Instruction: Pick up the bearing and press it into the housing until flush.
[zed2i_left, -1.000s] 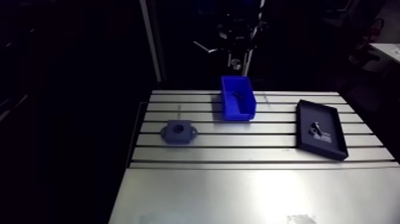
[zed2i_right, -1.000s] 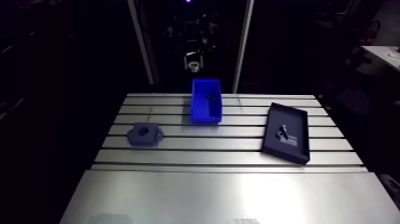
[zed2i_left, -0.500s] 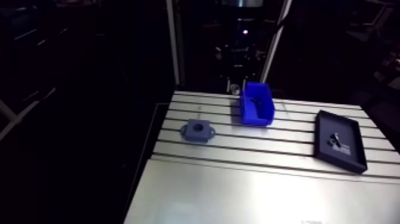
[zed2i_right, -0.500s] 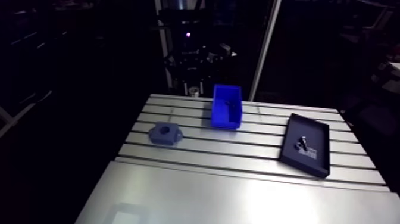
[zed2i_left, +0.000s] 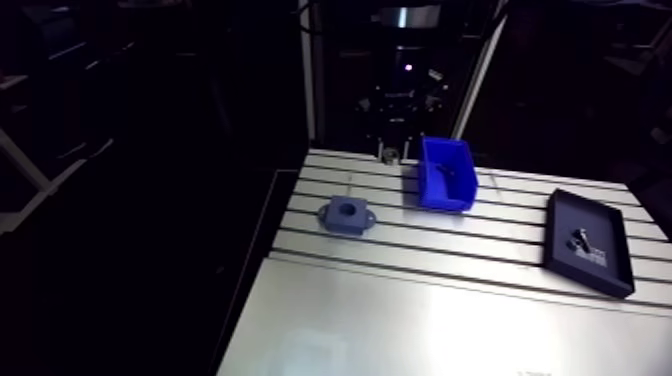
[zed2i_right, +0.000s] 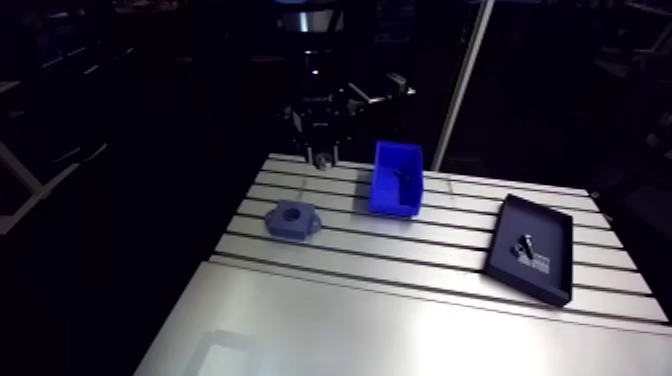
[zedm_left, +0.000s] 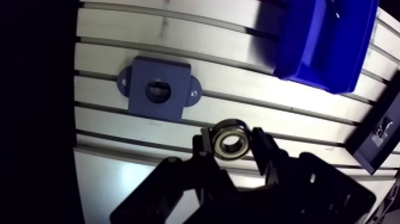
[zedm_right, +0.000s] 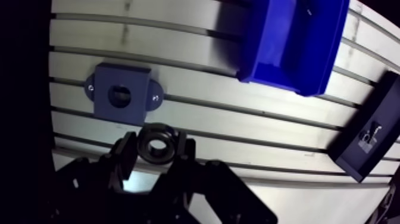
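Arm view, left to right: housing (zed2i_left: 346, 215) sits on the slotted table (zed2i_left: 400, 300). It's a grey-blue block with 2 side ears and 1 round bore facing up, bore open.

Next is the gripper (zed2i_right: 322, 158), hanging over the table's far edge, between the housing and the blue bin (zed2i_left: 447, 175) and behind both.

The bin stands on the slots with something small and dark inside. Far right is the black tray (zed2i_left: 588, 243), well apart from the bin. It holds 1 small part and what is probably a pale label, too small to be sure.

Wrist view: both fingers (zedm_left: 205, 143) are clamped on the bearing (zedm_left: 231, 143), 1 on each side of the outer ring, bore facing the camera. The bearing is held up off the table, not in the housing. The housing lies ahead of the gripper, offset to one side. The bin is ahead on the other side, and the tray's corner is at the far right edge, well away from the gripper.
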